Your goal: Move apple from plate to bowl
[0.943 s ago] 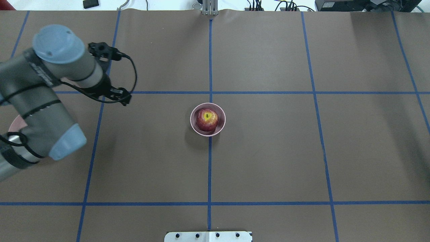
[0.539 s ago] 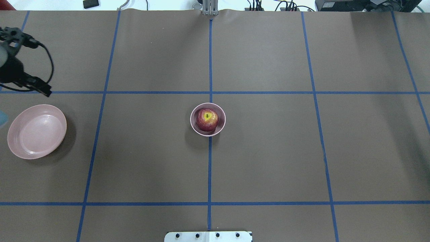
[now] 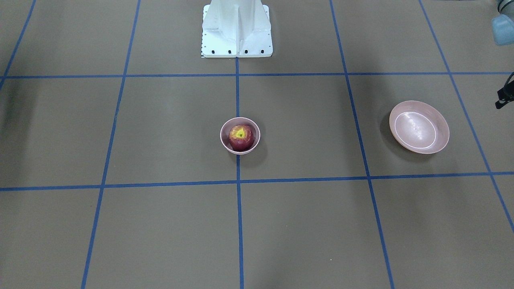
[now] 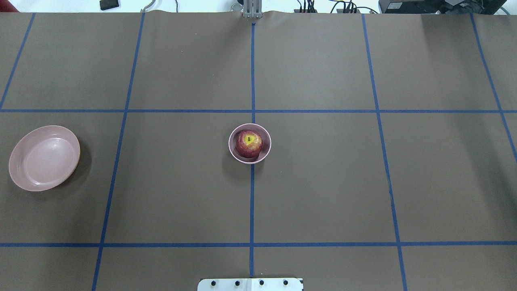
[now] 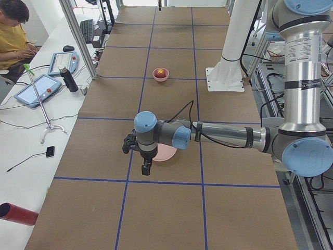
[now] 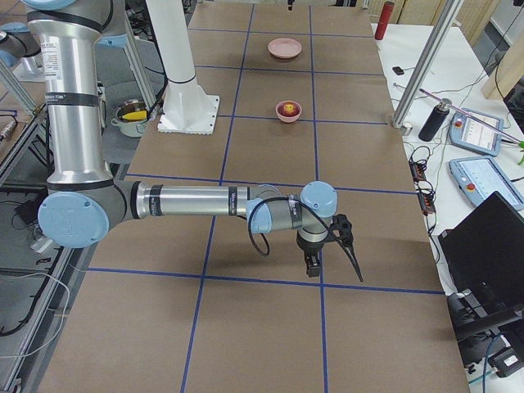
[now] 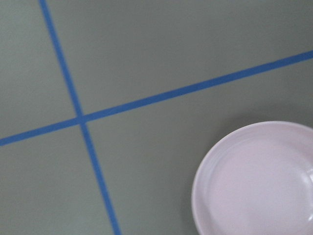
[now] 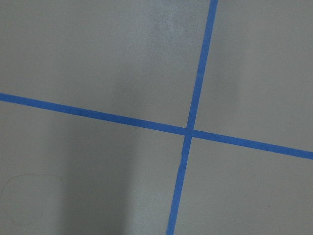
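Two side views, unlike overhead, show left gripper (image 5: 146, 169) and right gripper (image 6: 313, 268), finger spacing untellable; apple (image 4: 249, 144) sits in bowl (image 4: 267, 146)

Silver tubes (image 5: 223, 136) join pale blue caps (image 5: 145, 122) (black cable (image 5: 195, 112) looped alongside).

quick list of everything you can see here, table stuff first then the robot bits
apple: 1, dark red, yellow top, in the bowl
bowl: 1, pale pink, table centre, on a tape line
plate: 1, pale pink, table's left end, nothing on it
table: 1, brown, blue tape grid
robot mount: 1, white, table edge
person: 1, yellow shirt, side desk
left gripper: 1, black, by the plate, state unclear
right gripper: 1, black, over table's right end, state unclear
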